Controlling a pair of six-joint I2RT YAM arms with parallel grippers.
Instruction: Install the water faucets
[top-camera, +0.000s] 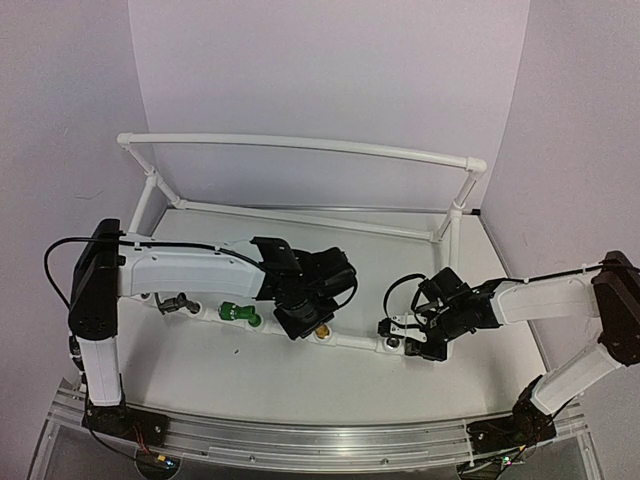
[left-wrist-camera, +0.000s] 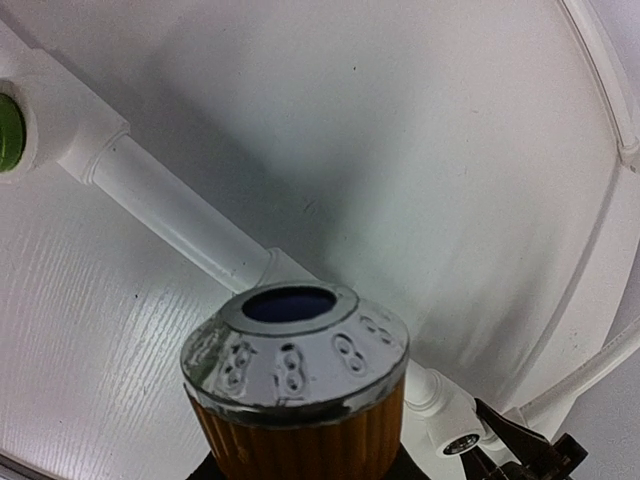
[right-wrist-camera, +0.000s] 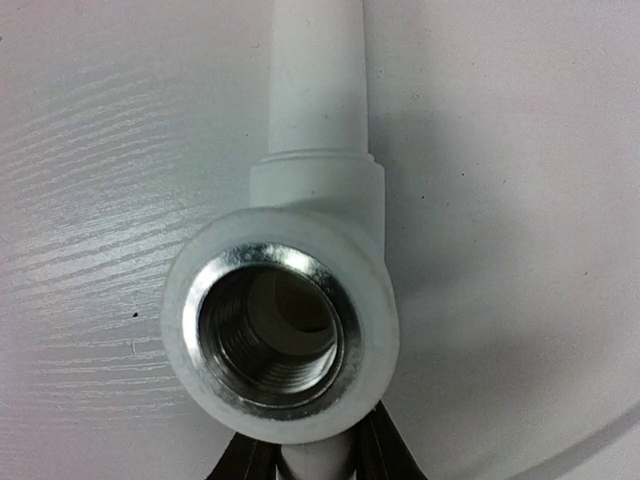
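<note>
Faucets stand in a row along the front rail of the white pipe frame (top-camera: 300, 145), which rests on the tabletop (top-camera: 300, 390). The rail slants from the left edge toward the right front. The grey faucet (top-camera: 178, 303) is furthest left. The green faucet (top-camera: 238, 313) is just to its right, seated in a white fitting on the rail. The brass faucet (top-camera: 322, 331) is near the middle of the rail. The left gripper (top-camera: 310, 322) is down over the brass faucet. In the left wrist view the faucet's ribbed golden body, with a chrome cap and blue centre, fills the bottom of the frame close to the camera. The jaws look clenched on it, though the faucet hides most of the fingers. Its base is out of sight, so I cannot tell whether it is in a fitting. The right gripper (top-camera: 398, 335) is at the right end of the rail, toward the right edge of the tabletop. Its jaws are clenched on the pipe just below a round socket (right-wrist-camera: 280, 330) whose metal thread faces the right wrist camera, with one black finger (right-wrist-camera: 385, 455) on each side of the pipe.
</note>
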